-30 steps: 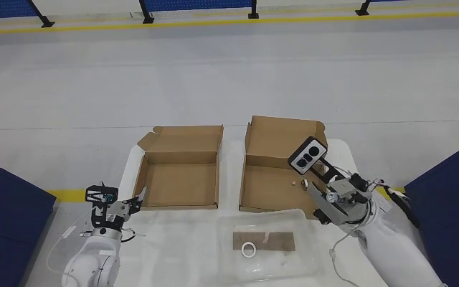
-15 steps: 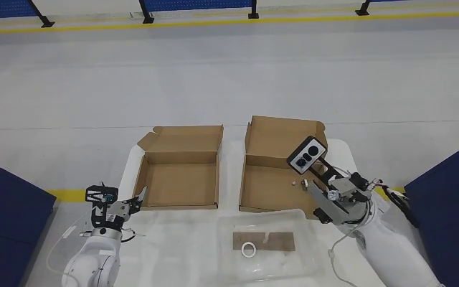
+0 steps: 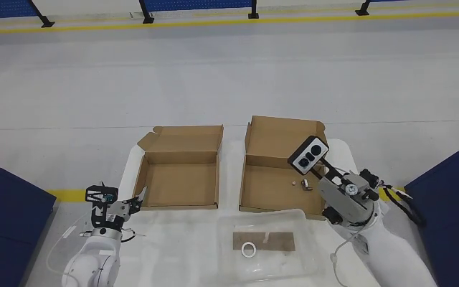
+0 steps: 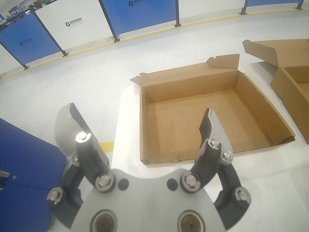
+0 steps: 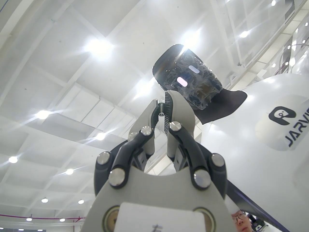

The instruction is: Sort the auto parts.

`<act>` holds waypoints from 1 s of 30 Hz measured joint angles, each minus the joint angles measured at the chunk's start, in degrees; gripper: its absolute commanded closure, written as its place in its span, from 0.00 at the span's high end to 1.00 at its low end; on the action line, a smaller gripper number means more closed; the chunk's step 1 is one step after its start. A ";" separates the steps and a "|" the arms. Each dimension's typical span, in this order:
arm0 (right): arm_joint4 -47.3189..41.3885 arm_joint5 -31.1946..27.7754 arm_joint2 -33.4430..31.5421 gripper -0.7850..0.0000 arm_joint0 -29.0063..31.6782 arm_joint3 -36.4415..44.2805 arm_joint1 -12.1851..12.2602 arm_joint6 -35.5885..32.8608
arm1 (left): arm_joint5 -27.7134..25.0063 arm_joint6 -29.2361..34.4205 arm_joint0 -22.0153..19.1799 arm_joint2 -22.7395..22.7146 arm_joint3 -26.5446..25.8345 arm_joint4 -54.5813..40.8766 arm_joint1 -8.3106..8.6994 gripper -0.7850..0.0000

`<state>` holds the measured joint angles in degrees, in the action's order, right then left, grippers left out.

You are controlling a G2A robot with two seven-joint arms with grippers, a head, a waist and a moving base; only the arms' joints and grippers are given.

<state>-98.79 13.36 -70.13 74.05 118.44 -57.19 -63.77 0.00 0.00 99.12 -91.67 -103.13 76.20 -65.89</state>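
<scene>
while the left end effector [image 4: 140, 108] sits released, the right end effector [image 5: 162, 103], upturned, grasps a small metal part [image 5: 160, 109].

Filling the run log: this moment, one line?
right gripper: shut on small threaded part, upturned | left gripper: open, facing empty box | ring: in tray

Table [image 3: 231, 188]: left box [image 3: 179, 184], right box [image 3: 267, 191], clear tray [image 3: 283, 264].

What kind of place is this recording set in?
Probably a factory or workshop floor: blue and white panels on stands, a yellow line on the pale floor, and a table with two open boxes.
</scene>
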 measured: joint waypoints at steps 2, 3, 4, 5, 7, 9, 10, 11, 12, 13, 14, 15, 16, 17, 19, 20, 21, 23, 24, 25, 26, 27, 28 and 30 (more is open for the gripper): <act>0.63 -0.40 -0.36 0.00 0.13 0.10 -0.18 0.30 | 0.00 0.00 0.00 0.00 0.00 0.00 0.00 1.00; 0.84 -0.46 -0.52 0.00 0.20 0.14 -0.25 0.37 | 0.00 0.00 0.00 0.00 0.00 0.00 0.00 1.00; 1.03 -0.46 -0.69 0.00 0.25 0.15 -0.31 0.41 | 0.00 0.00 0.00 0.00 0.00 0.00 0.00 1.00; 1.29 -0.40 -0.90 0.00 0.32 0.18 -0.40 0.44 | 0.00 0.00 0.00 0.00 0.00 0.00 0.00 1.00; 1.55 -0.16 -1.17 0.00 0.44 0.21 -0.52 0.47 | 0.00 0.00 0.00 0.00 0.00 0.00 0.00 1.00; 1.90 0.06 -1.48 0.00 0.51 0.29 -0.67 0.47 | 0.00 0.00 0.00 0.00 0.00 0.00 0.00 1.00; 2.06 0.09 -1.63 0.00 0.54 0.36 -0.74 0.49 | 0.00 0.00 0.00 0.00 0.00 0.00 0.00 1.00; 2.13 0.11 -1.80 0.00 0.58 0.52 -0.83 0.49 | 0.00 0.00 0.00 0.00 0.00 0.00 0.00 1.00; 2.14 0.14 -1.93 0.00 0.63 0.66 -0.90 0.48 | 0.00 0.00 0.00 0.00 0.00 0.00 0.00 1.00; 2.17 0.22 -2.06 0.00 0.68 0.82 -0.97 0.44 | 0.00 0.00 0.00 0.00 0.00 0.00 0.00 1.00; 2.23 0.50 -2.20 0.00 0.71 1.03 -1.04 0.31 | 0.00 0.00 0.00 0.00 0.00 0.00 0.00 1.00; 2.27 0.66 -2.26 0.00 0.72 1.12 -1.07 0.21 | 0.00 0.00 0.00 0.00 0.00 0.00 0.00 1.00; 2.29 0.75 -2.28 0.00 0.72 1.15 -1.08 0.17 | 0.00 0.00 0.00 0.00 0.00 0.00 0.00 1.00; 2.29 0.75 -2.28 0.00 0.72 1.15 -1.08 0.16 | 0.00 0.00 0.00 0.00 0.00 0.00 0.00 1.00; 2.29 0.74 -2.28 0.00 0.72 1.14 -1.08 0.17 | 0.00 0.00 0.00 0.00 0.00 0.00 0.00 1.00; 2.29 0.73 -2.27 0.00 0.71 1.13 -1.08 0.17 | 0.00 0.00 0.00 0.00 0.00 0.00 0.00 1.00; 2.29 0.73 -2.27 0.00 0.71 1.13 -1.08 0.18 | 0.00 0.00 0.00 0.00 0.00 0.00 0.00 1.00; 2.29 0.73 -2.27 0.00 0.71 1.13 -1.08 0.18 | 0.00 0.00 0.00 0.00 0.00 0.00 0.00 1.00; 2.29 0.73 -2.27 0.00 0.71 1.13 -1.08 0.18 | 0.00 0.00 0.00 0.00 0.00 0.00 0.00 1.00; 2.29 0.73 -2.27 0.00 0.71 1.13 -1.08 0.18 | 0.00 0.00 0.00 0.00 0.00 0.00 0.00 1.00; 2.29 0.73 -2.27 0.00 0.71 1.13 -1.08 0.18 | 0.00 0.00 0.00 0.00 0.00 0.00 0.00 1.00; 2.29 0.73 -2.27 0.00 0.71 1.13 -1.08 0.18 | 0.00 0.00 0.00 0.00 0.00 0.00 0.00 1.00; 2.29 0.73 -2.27 0.00 0.71 1.13 -1.08 0.18 | 0.00 0.00 0.00 0.00 0.00 0.00 0.00 1.00; 2.29 0.73 -2.27 0.00 0.71 1.13 -1.08 0.18 | 0.00 0.00 0.00 0.00 0.00 0.00 0.00 1.00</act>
<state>-96.50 14.09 -72.40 74.76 119.57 -58.27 -63.59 0.00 0.00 99.12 -91.67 -103.13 76.20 -65.89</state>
